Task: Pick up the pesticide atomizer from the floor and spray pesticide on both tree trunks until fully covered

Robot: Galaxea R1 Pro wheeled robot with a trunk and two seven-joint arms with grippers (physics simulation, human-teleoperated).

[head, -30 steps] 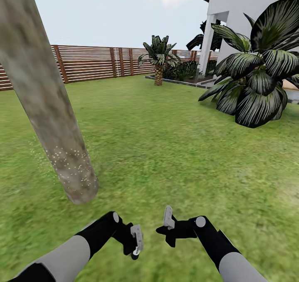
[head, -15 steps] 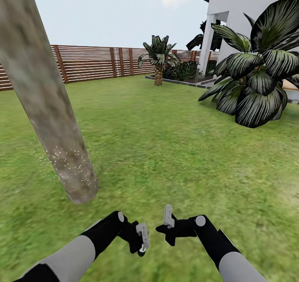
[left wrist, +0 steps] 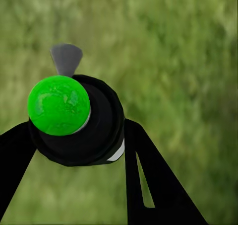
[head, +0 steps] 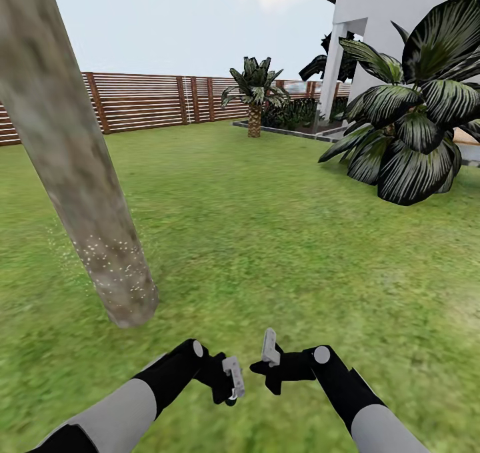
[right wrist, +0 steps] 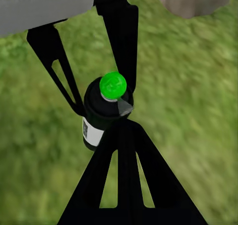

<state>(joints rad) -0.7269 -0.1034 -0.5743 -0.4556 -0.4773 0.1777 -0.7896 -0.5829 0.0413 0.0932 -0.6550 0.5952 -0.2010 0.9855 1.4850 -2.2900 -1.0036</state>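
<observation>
Spray bottle (left wrist: 74,120): clamped in my left gripper (head: 230,383). Right gripper (head: 267,363): closed, empty. Trunk (head: 73,173): specks (head: 110,263) low only; I should aim the nozzle higher.

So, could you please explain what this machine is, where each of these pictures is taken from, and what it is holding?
It is a simulated wheeled robot with two arms, each ending in a two-fingered pincer. The wide picture comes from its head camera, looking down over both arms at a grass lawn, a thick tree trunk, a slatted fence and a white house. The other two come from cameras at each wrist. The left pincer grips a black pesticide atomizer with a green cap. The right pincer looks closed, right beside it. Pale specks dot the trunk's lower part.
</observation>
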